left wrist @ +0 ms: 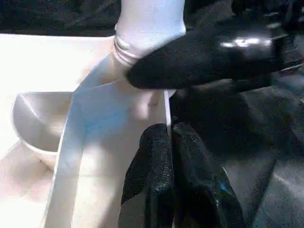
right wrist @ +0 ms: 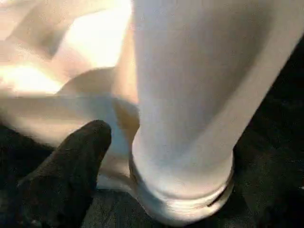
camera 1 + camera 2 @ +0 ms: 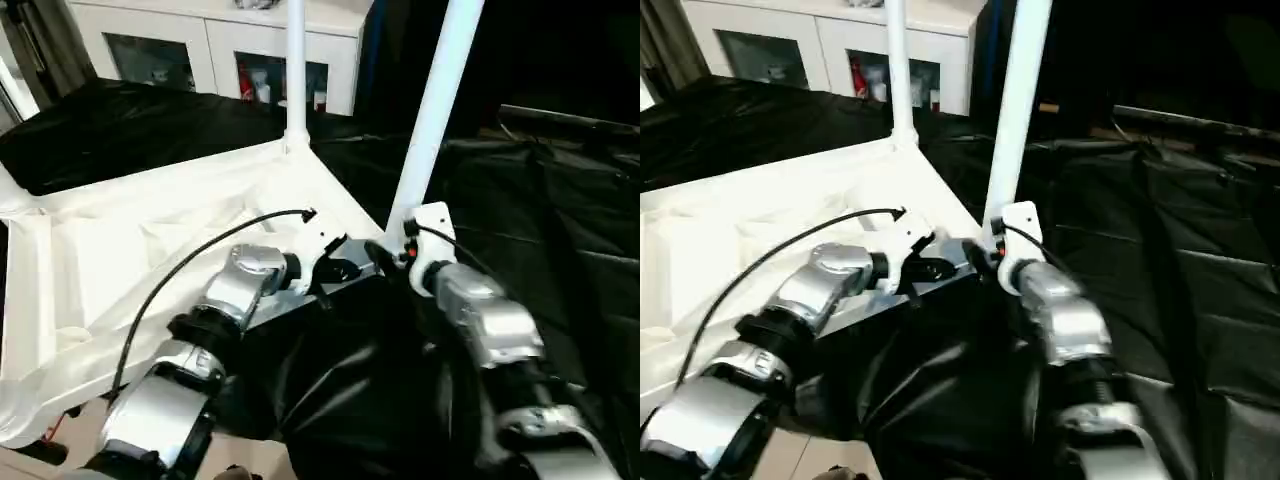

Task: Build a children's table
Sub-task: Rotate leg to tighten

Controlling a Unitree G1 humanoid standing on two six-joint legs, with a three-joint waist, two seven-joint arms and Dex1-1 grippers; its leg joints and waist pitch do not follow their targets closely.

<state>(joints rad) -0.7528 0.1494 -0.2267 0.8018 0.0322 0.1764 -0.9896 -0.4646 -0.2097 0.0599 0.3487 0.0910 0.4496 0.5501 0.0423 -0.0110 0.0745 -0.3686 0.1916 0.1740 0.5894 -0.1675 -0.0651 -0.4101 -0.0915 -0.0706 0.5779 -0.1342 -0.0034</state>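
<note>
well, the tabletop (image 3: pixel 150 240) lay upside down on the black cloth (image 3: pixel 560 230), ribbed side up, presumably so the legs could be pushed down into the corner sockets. two legs already stood up from it: the far leg (image 3: pixel 295 70) at about twelve o'clock from the grippers, upright in its corner, and the near leg (image 3: pixel 432 110) at about one o'clock, leaning slightly, its foot at the corner socket (image 2: pixel 180 199) closest to the robot. i judged that this near leg was the one being worked on, whether seated fully or not i could not say.

the left gripper (image 1: pixel 173 142) had its two black fingers closed on the rim of the top, one on each side, at about eight o'clock of the leg's base, likely to steady the top. the right gripper (image 3: pixel 385 255) sat right at the foot of the near leg, one black finger (image 2: pixel 71 161) beside the tube; whether its jaws were apart or gripping i could not tell. both silver forearms reached forward and converged on that corner, the left from eight o'clock, the right from five o'clock. white cabinets (image 3: pixel 220 50) stood behind.
</note>
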